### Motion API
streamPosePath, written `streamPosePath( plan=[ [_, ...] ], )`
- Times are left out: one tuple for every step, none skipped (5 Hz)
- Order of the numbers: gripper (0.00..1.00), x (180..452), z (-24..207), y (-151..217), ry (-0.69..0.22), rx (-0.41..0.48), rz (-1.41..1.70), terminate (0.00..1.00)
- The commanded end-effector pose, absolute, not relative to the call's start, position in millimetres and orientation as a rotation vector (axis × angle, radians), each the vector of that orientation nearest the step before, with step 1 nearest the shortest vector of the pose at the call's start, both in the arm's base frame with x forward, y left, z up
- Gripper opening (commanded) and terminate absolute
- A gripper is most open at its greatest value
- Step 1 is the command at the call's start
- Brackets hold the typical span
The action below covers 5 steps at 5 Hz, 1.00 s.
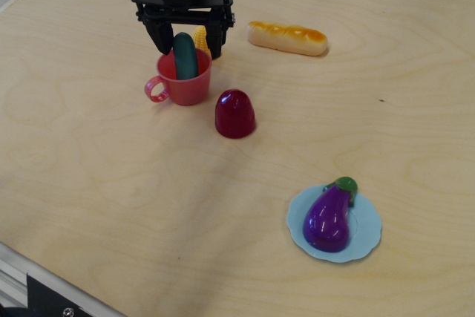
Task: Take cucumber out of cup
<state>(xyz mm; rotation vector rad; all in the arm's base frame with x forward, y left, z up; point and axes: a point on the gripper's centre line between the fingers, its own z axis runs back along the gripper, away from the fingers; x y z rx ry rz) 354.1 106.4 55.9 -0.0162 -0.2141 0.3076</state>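
Note:
The dark teal-green cucumber [185, 57] stands upright in the coral-red cup [187, 87], its top half sticking out above the rim. The cup's pinkish loop handle points left. My black gripper [187, 44] is open and hangs over the far side of the cup. Its two fingers [158, 38] stand left and right of the cucumber's top without visibly touching it.
A yellow corn piece [200, 37] sits just behind the cup, between the fingers. A bread roll [288, 38] lies to the right. A dark red dome [235, 113] stands in front right of the cup. A purple eggplant [328, 217] lies on a light blue plate [371, 240].

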Motion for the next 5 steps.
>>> streamPosePath(
  plan=[
    [0.00, 360, 69, 119, -0.252, -0.012, 0.322, 0.00],
    [0.00, 360, 68, 119, -0.240, -0.005, 0.326, 0.00],
    [0.00, 353, 83, 117, -0.240, -0.006, 0.324, 0.00],
    [0.00, 345, 106, 113, -0.279, 0.018, 0.329, 0.00],
    [0.00, 342, 122, 109, -0.331, 0.044, 0.309, 0.00]
  ],
)
